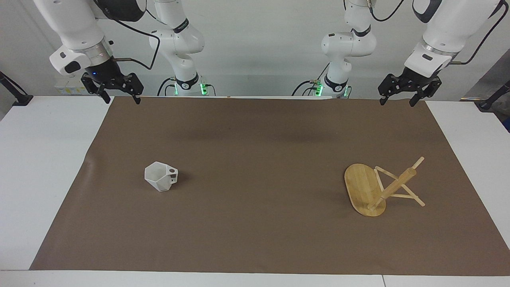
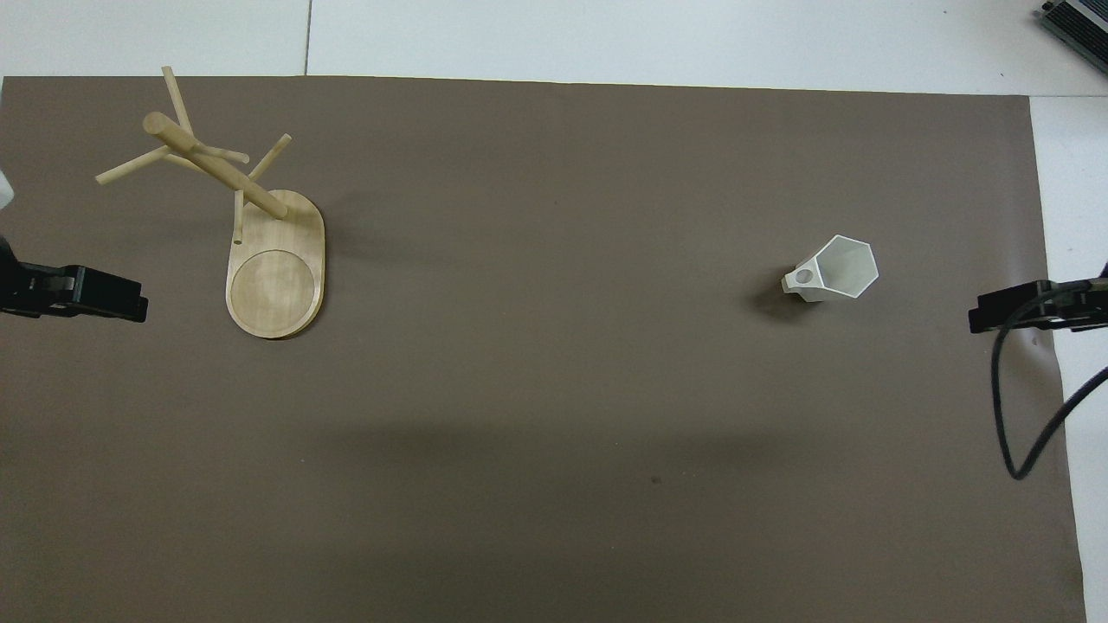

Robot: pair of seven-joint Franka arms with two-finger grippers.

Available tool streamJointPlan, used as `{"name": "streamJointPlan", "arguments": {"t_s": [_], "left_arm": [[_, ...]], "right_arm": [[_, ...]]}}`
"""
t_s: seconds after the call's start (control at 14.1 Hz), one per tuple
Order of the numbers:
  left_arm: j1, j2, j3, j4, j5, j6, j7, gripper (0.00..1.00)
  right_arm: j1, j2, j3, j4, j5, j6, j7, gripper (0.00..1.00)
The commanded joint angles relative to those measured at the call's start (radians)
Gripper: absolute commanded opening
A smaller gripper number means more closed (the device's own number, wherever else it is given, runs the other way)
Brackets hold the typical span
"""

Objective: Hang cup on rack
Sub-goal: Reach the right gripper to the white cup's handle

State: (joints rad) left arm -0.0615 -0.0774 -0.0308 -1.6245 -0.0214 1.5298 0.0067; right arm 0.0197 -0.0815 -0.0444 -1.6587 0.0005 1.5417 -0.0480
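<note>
While both pincers (left pincer, right pincer) hang released, the cup stands unlabelled

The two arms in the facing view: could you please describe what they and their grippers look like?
Both arms have glossy white rounded shells with black joint bands and a silver ring at the wrist. Green lights glow at the two bases. Black cables loop from the upper links down to each wrist. The left gripper and right gripper are black linkage frames with slim black jaws.
</note>
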Motion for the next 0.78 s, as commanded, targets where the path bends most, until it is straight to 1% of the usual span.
{"name": "streamJointPlan", "arguments": {"t_s": [0.0,0.07,0.28,0.5,0.64,0.71], "left_arm": [[0.006,-0.018,-0.001,-0.014,0.009,-0.01,0.006,1.0],[0.006,-0.018,-0.001,-0.014,0.009,-0.01,0.006,1.0],[0.006,-0.018,-0.001,-0.014,0.009,-0.01,0.006,1.0],[0.006,-0.018,-0.001,-0.014,0.009,-0.01,0.006,1.0],[0.006,-0.018,-0.001,-0.014,0.009,-0.01,0.007,1.0],[0.006,-0.018,-0.001,-0.014,0.009,-0.01,0.006,1.0]], "right_arm": [[0.013,-0.037,0.024,-0.048,0.026,0.017,-0.048,1.0],[0.013,-0.043,0.024,-0.081,0.026,0.071,-0.08,1.0],[-0.009,-0.037,0.021,-0.18,0.027,0.309,-0.131,1.0],[-0.033,0.015,0.02,-0.205,0.027,0.405,-0.128,1.0],[-0.049,0.075,0.02,-0.208,0.027,0.454,-0.127,1.0],[-0.069,0.119,0.02,-0.208,0.027,0.487,-0.127,1.0]]}}
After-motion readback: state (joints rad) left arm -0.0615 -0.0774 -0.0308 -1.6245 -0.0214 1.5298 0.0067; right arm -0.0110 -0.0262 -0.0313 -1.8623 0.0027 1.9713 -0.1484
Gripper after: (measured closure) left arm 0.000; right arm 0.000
